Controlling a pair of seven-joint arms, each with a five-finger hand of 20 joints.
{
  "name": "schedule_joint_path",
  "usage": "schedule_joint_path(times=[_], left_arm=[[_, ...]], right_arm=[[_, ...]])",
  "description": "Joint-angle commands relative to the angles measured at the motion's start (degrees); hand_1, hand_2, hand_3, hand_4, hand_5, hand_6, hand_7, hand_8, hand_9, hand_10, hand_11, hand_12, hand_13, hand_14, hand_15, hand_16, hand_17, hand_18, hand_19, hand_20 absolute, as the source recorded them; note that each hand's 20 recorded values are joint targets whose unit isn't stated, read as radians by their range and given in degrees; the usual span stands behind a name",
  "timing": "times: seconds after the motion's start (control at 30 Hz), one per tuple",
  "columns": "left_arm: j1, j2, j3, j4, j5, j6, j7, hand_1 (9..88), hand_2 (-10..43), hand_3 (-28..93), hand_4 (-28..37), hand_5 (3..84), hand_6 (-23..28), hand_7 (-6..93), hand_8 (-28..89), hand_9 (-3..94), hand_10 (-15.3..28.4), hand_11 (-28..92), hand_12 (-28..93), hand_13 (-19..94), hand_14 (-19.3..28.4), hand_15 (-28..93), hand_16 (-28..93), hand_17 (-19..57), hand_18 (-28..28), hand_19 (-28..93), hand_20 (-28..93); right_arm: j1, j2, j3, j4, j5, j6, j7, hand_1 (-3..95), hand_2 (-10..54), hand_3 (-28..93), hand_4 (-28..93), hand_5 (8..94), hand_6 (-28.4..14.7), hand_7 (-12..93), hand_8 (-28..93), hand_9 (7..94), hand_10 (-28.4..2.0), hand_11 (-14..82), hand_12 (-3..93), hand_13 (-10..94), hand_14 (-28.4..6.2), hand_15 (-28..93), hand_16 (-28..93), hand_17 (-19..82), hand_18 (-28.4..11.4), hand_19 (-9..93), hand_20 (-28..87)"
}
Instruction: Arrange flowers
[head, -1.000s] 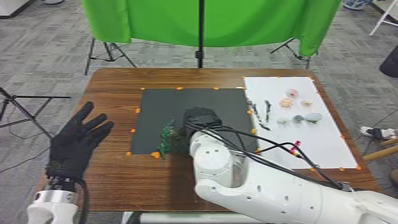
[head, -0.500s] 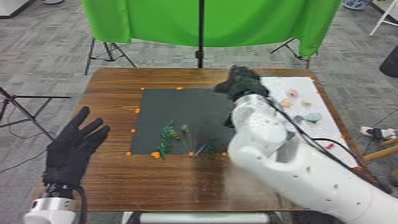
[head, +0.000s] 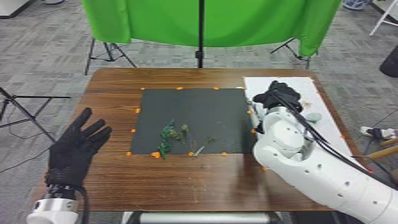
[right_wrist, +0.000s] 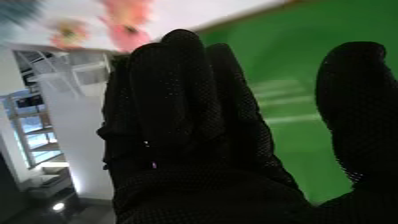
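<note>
From where I stand, the right arm slants in from the robot's right, its right hand (head: 280, 96) out over the white sheet (head: 258, 84), close to the edge beside the dark mat (head: 191, 105). That hand is partly open, fingers straight and close together, thumb standing well apart, and I can see nothing in its hold. Just beyond its fingertips, in the wrist view, are pink flowers (right_wrist: 129, 36) with a peach flower (right_wrist: 68, 34) beside them. A pale green flower (head: 313, 117) sits by the right forearm, nearer the robot than the hand. Over at the worktop's (head: 178, 185) left edge, the left hand (head: 75, 150) is raised, its fingers loosely spread. Between the two hands, on the mat, lie a leafy green sprig (head: 165, 136) and, just beside it, a pale-tipped stem (head: 185, 130). A second ago the right hand was low over the mat beside that sprig; then it swung out toward the worktop's far side, and now it has come across to the sheet. The left hand has barely shifted. The right hand and forearm hide much of the sheet, the peach flower is blurred, and the small bits of greenery near the stem are hard to make out.
</note>
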Motion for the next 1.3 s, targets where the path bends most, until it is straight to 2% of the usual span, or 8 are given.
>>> schedule_joint_path(times=[0.03, 0.43, 0.63, 0.77, 0.83, 0.9, 1.0, 1.3], left_arm=[[-0.1, -1.27, -0.15, 0.36, 0.40, -0.28, -1.59, 24.5, 5.4, 82, -24.4, 31.9, 5.9, 12.0, -12, 32.9, 19.1, 20, 8, 24, 27.0, 43, -10, -10.6, 28.4, 54, -2], [-0.7, -1.69, -0.22, 0.41, 0.74, -0.59, -2.39, 24.6, 5.3, 82, -24.4, 31.9, 5.9, 12.1, -12, 32.9, 19.1, 20, 8, 23, 26.9, 44, -10, -10.6, 28.4, 55, -3], [-1.4, -2.42, -0.43, 0.48, 1.28, -1.00, -3.27, 24.6, 5.3, 82, -24.4, 32.0, 6.0, 12.2, -12, 32.9, 19.0, 21, 7, 24, 26.7, 44, -10, -10.6, 28.4, 55, -3], [-1.2, -2.39, -0.41, 0.48, 1.07, -0.85, -3.02, 24.6, 5.3, 82, -24.4, 32.0, 6.0, 12.3, -12, 32.8, 19.0, 21, 7, 24, 26.6, 44, -10, -10.6, 28.4, 55, -3], [-1.1, -2.44, -0.47, 0.42, 1.13, -0.77, -3.14, 24.7, 5.2, 82, -24.4, 32.1, 6.0, 12.5, -12, 32.9, 19.0, 21, 7, 24, 26.6, 44, -10, -10.6, 28.4, 55, -3], [-0.9, -2.69, -0.69, 0.35, 1.24, -0.93, -3.22, 24.7, 5.2, 82, -24.4, 32.1, 6.0, 12.5, -12, 32.9, 19.1, 21, 7, 24, 26.6, 45, -10, -10.5, 28.4, 55, -3], [-0.7, -2.40, -0.57, 0.27, 1.08, -0.57, -2.77, 24.8, 5.2, 82, -24.4, 32.1, 6.0, 12.5, -12, 32.8, 19.1, 22, 7, 24, 26.7, 45, -11, -10.5, 28.4, 55, -3], [-0.6, -2.69, -0.73, 0.19, 1.31, -0.61, -2.65, 24.8, 5.3, 82, -24.3, 32.1, 6.1, 12.4, -12, 32.8, 19.3, 21, 7, 23, 27.1, 45, -11, -10.6, 28.4, 55, -4]], right_arm=[[0.1, -0.2, -1.6, 3.0, 2.5, -5.5, 0.0, 29.6, -6.2, 74, -26, 60.5, -8.6, 18, -13, 63.4, -20.2, 44.4, 15.6, 61, -17.1, 74, 12, 26, -28.4, 84, 19], [4.1, -4.6, -6.0, 8.7, 4.7, -13.6, -0.2, 29.4, -7.4, 74, -26, 59.8, -8.4, 17, -13, 62.7, -20.3, 43.8, 15.4, 61, -17.1, 75, 11, 26, -28.4, 83, 21], [5.9, -5.7, -11.4, 10.6, 4.0, -18.8, -0.4, 34.6, -9.4, 74, -26, 65.6, -6.9, 20, -13, 65.7, -18.9, 45.3, 16.2, 63, -16.0, 75, 12, 26, -28.4, 84, 23], [5.6, -6.0, -13.1, 11.6, 2.8, -20.2, -0.6, 40.9, -9.5, 73, -28, 72.0, -4.9, 25, -10, 69.6, -16.8, 50.3, 18.1, 67, -13.7, 75, 14, 28, -28.4, 86, 25], [5.3, -5.5, -13.6, 11.6, 2.0, -18.4, -0.8, 46.4, -9.5, 69, -28, 74.8, -4.7, 28, -1, 72.6, -15.2, 50.3, 19.7, 70, -12.3, 74, 15, 29, -28.1, 87, 25], [4.9, -5.0, -13.4, 11.6, 0.3, -17.4, -1.1, 53.9, -9.5, 67, -28, 81.2, -3.1, 30, 4, 80.0, -12.0, 45.2, 26.4, 75, -10.2, 73, 17, 32, -26.6, 90, 25], [5.0, -3.6, -13.5, 11.1, -1.6, -13.9, -1.6, 55.9, -9.5, 67, -28, 83.8, -2.4, 29, 6, 83.1, -11.3, 44.3, 27.5, 78, -9.0, 73, 18, 34, -25.9, 92, 26], [7.2, -1.4, -11.7, 8.7, -4.2, -5.5, -2.3, 55.7, -9.5, 70, -28, 87.7, -2.4, 27, 8, 86.7, -10.1, 44.7, 27.4, 81, -8.3, 74, 20, 37, -25.4, 93, 32]])
